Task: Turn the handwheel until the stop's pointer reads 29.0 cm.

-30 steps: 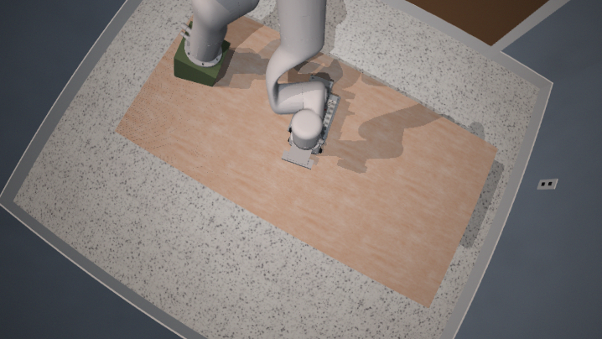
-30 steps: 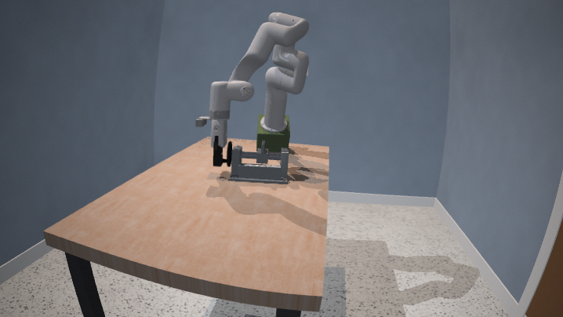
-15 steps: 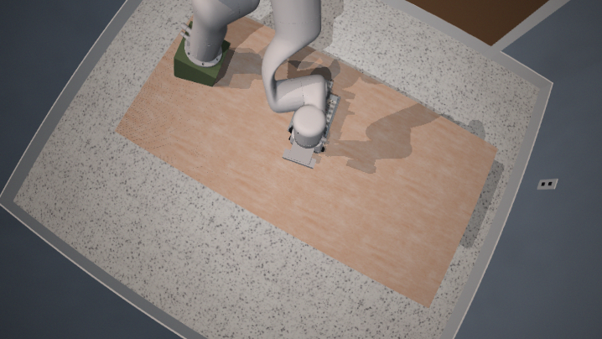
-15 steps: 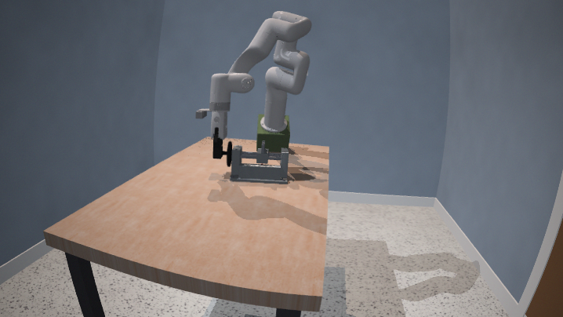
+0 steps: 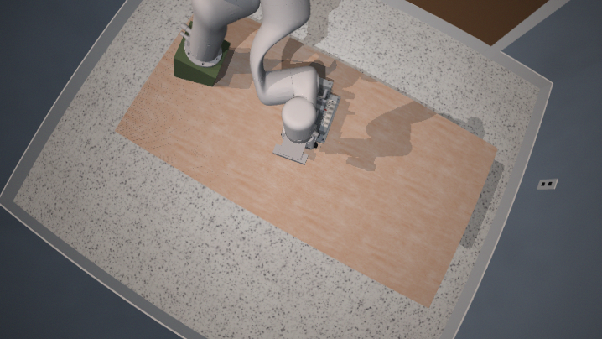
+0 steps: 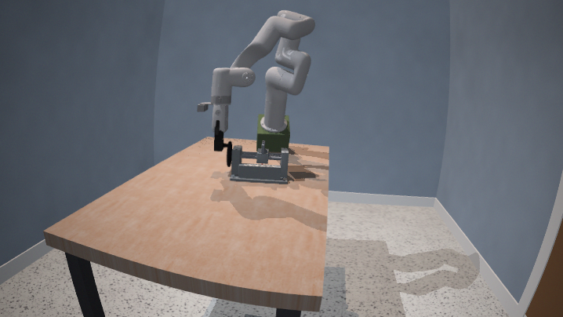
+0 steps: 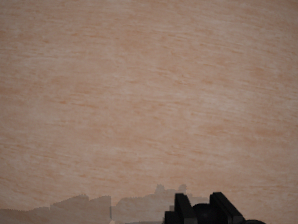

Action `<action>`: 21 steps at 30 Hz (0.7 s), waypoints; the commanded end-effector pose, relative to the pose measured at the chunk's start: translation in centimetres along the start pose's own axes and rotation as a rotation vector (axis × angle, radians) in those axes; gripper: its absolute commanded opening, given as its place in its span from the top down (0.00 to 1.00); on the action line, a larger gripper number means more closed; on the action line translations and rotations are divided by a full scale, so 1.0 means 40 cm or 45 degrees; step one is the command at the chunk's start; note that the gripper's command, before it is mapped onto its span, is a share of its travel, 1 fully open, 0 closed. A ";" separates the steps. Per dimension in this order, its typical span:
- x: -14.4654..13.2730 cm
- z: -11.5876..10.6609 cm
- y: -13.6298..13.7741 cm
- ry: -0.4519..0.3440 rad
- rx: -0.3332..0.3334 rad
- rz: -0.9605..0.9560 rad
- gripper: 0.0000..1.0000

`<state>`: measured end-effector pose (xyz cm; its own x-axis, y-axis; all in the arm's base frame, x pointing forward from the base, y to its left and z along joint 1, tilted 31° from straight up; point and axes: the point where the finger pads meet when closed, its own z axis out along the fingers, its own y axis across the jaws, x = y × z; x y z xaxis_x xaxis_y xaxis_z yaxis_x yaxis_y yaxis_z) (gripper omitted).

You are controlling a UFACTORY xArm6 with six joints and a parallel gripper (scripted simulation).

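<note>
A grey screw-driven stop fixture [image 6: 259,167] stands on the wooden table in front of the arm's green base. Its black handwheel [image 6: 228,156] is at the fixture's left end, with a crank knob sticking out toward the gripper. My gripper [image 6: 218,144] hangs straight down at the wheel's upper left and is shut on the handwheel's crank knob. The stop carriage [image 6: 263,153] sits near the middle of the rails. In the overhead view the wrist [image 5: 298,120] covers the wheel, and part of the fixture [image 5: 328,112] shows to its right. The scale is too small to read.
The arm's green base block [image 6: 272,132] stands right behind the fixture. The table's far edge is well behind the gripper. A brown door panel [image 5: 480,17] lies off the floor at the top right.
</note>
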<state>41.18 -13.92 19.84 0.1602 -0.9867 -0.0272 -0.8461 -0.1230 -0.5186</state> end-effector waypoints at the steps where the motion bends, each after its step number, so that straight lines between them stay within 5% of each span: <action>1: 0.001 -0.003 0.042 0.001 -0.001 0.001 0.94; 21: 0.001 0.067 0.102 0.001 0.000 0.001 0.94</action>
<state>38.91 -14.22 16.35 0.1581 -0.9871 -0.0266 -0.8478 -0.1219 -0.5162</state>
